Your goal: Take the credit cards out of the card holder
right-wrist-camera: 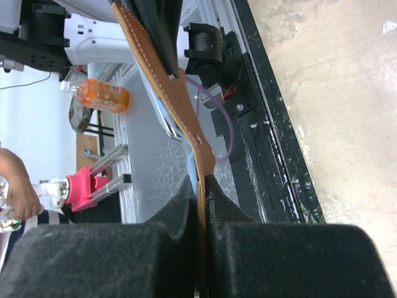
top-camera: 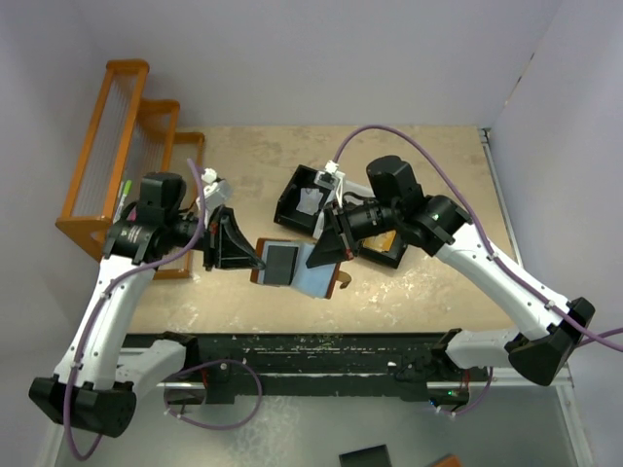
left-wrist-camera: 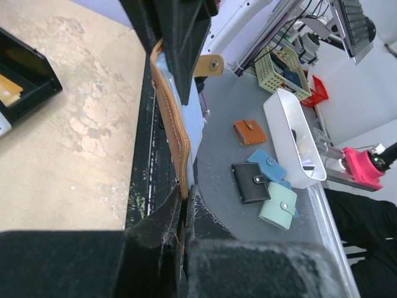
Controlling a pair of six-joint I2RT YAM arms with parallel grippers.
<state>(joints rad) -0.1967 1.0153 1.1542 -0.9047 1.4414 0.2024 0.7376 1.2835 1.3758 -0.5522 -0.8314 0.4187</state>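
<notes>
Brown leather card holder (top-camera: 313,275) is held spread between both grippers, left gripper (left-wrist-camera: 186,202) clamped on one flap, right gripper (right-wrist-camera: 201,192) clamped on the other, so the dark credit card (top-camera: 280,263) inside is exposed for removal.

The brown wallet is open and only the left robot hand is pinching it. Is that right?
Not quite. The brown wallet is open, but both pinch it: the left gripper holds one end, the right gripper the other. The top view shows this, and the right wrist view shows its fingers closed on the leather.
</notes>
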